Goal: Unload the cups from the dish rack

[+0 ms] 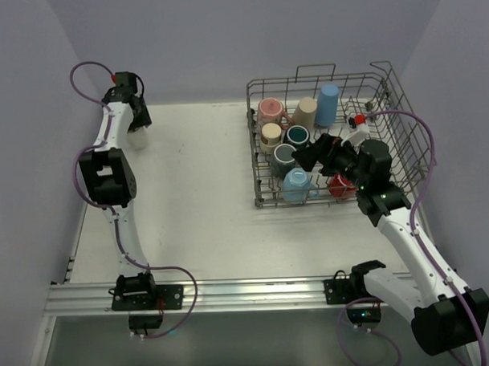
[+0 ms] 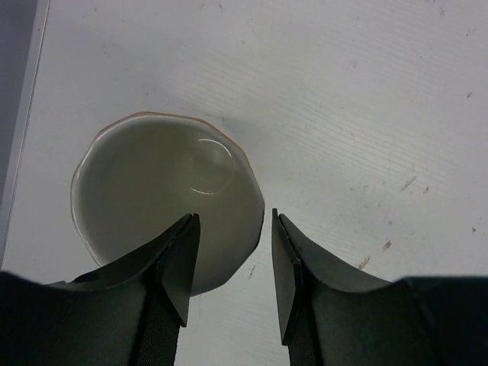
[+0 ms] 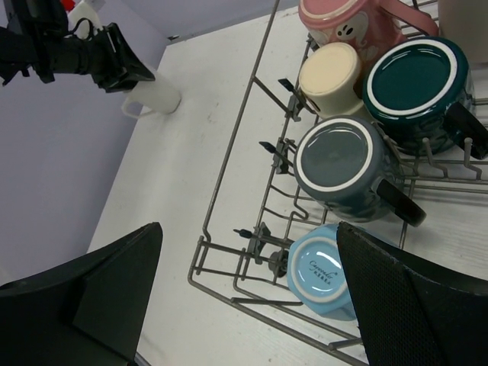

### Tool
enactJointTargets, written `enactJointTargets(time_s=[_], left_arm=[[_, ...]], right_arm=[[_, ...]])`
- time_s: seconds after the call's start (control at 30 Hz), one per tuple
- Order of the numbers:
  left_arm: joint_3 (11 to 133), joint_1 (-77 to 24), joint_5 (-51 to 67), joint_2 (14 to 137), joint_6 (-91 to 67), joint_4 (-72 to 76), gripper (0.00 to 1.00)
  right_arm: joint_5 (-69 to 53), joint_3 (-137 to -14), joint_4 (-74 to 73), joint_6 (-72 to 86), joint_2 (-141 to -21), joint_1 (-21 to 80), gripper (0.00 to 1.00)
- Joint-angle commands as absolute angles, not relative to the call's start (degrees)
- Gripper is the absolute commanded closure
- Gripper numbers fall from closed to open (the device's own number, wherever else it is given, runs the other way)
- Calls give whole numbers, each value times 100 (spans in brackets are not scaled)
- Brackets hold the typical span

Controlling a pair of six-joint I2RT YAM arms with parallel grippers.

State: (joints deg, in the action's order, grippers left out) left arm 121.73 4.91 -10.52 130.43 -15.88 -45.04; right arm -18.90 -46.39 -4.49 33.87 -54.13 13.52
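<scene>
White cup [image 1: 136, 138] out on bench [image 1: 196, 169], left tool [image 2: 232, 229] spread above it — other cups [image 3: 335, 156] sit in rack [image 1: 265, 200], right tool [image 3: 249, 229] spread.

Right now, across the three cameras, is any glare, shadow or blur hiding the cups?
Top external: even soft light, no glare on the dish rack. Left wrist: the white cup is dim inside with one faint bright ring; the left gripper is near-black. Right wrist: racked cups are sharp, with a slight sheen on the deep teal mug; the right gripper looms dark and soft-edged.
</scene>
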Motion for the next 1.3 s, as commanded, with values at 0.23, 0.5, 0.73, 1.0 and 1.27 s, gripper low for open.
enactJointTargets(time_s=[0.23, 0.5, 0.73, 1.0, 1.27], left_arm=[[12147, 545, -730, 11999, -1678, -4097, 29], [11611, 484, 200, 10743, -2100, -3586, 0], [9890, -403, 1799, 8783, -2469, -2576, 0], [6929, -1239, 2636, 6209, -2751, -1557, 0], [5372, -1239, 2629, 4888, -1996, -2091, 0]], right_arm=[[-959, -4746, -1028, 2884, -5317, 1687, 1], [278, -4957, -1845, 2409, -5536, 2408, 1], [1193, -5405, -2513, 1917, -6283, 2847, 1], [1204, -5923, -2873, 1626, -7126, 3155, 1], [1635, -6381, -3366, 1433, -7839, 3410, 3]])
